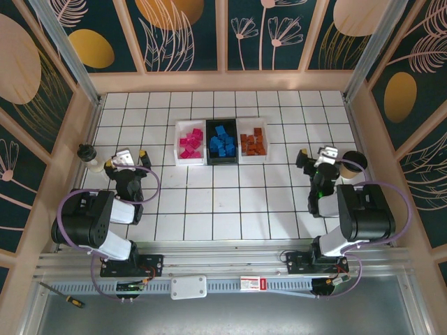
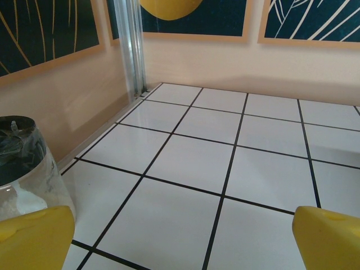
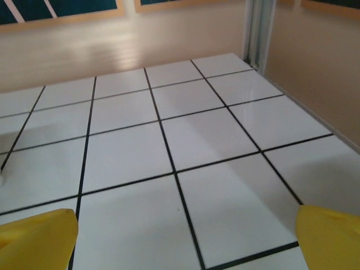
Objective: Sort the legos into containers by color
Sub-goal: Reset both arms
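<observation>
Three containers stand side by side at the back middle of the tiled table. The left white tray (image 1: 179,144) holds magenta-pink legos (image 1: 191,144). The black tray (image 1: 223,161) holds blue legos (image 1: 223,141). The right white tray (image 1: 266,144) holds orange-brown legos (image 1: 253,143). My left gripper (image 1: 126,158) hovers at the left side, open, with nothing between its yellow fingertips (image 2: 35,239). My right gripper (image 1: 320,154) sits at the right side, also open and empty, its yellow fingertips (image 3: 332,236) wide apart over bare tile.
A small white bottle with a black cap (image 1: 87,158) stands close to the left of my left gripper, by the wall; the same bottle (image 2: 22,163) is at the left edge of the left wrist view. A paper cup with a dark lid (image 1: 352,165) stands just right of my right gripper. Walls enclose the table.
</observation>
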Motion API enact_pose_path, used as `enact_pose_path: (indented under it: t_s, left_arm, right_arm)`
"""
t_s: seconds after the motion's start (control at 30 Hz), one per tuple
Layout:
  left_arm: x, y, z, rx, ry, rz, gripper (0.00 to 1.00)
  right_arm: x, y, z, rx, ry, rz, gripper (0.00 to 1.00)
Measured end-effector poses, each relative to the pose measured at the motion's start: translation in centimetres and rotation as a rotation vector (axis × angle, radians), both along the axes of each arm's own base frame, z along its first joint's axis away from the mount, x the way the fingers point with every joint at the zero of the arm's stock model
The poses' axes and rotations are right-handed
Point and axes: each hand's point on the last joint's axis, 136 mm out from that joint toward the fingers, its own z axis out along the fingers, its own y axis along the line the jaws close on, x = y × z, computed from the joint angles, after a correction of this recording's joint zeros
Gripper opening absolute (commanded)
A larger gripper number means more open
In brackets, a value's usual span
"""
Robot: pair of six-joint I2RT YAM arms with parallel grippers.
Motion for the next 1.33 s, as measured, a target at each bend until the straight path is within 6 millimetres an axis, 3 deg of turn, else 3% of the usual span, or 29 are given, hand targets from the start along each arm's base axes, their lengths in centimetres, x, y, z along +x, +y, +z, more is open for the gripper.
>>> enact_pose_path:
  t_s: [0.53,1.33]
  left_arm:
    - [0.0,0.0,0.0,0.0,0.0,0.0,0.99]
    - [0.0,0.0,0.0,0.0,0.0,0.0,0.99]
  right_arm:
    - [-0.3,0.3,1.2,0.018,-0.091,0.023,0.99]
    - [-0.4,0.1,1.2,0.015,-0.094,0.007,0.99]
